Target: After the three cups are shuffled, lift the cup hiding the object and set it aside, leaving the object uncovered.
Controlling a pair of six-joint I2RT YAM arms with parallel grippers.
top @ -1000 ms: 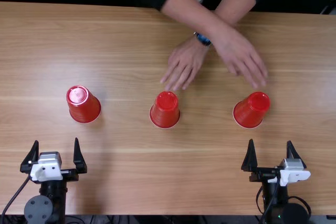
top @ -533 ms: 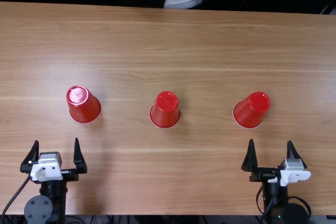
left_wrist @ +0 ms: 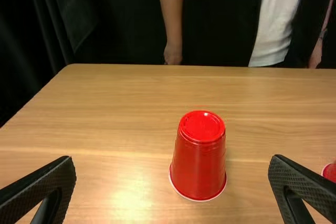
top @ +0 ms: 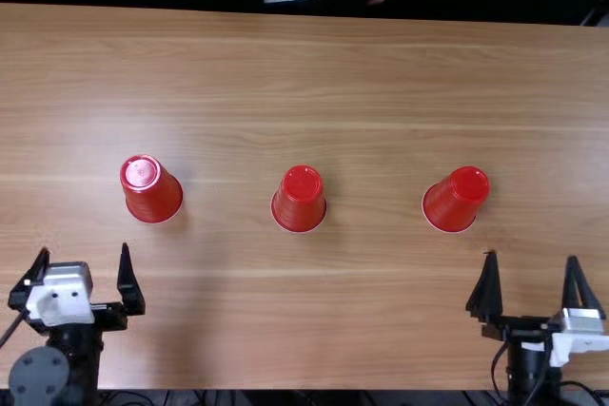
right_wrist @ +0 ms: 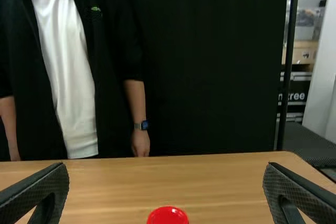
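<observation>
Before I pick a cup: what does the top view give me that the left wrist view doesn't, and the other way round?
Top view: the right cup and the right gripper, open, short of that cup.
Left wrist view: the left cup from the side, upside down, its near rim flat on the table.
Both: the left cup, the middle cup (a sliver in the wrist view), and the open left gripper, short of the left cup and touching nothing.
</observation>
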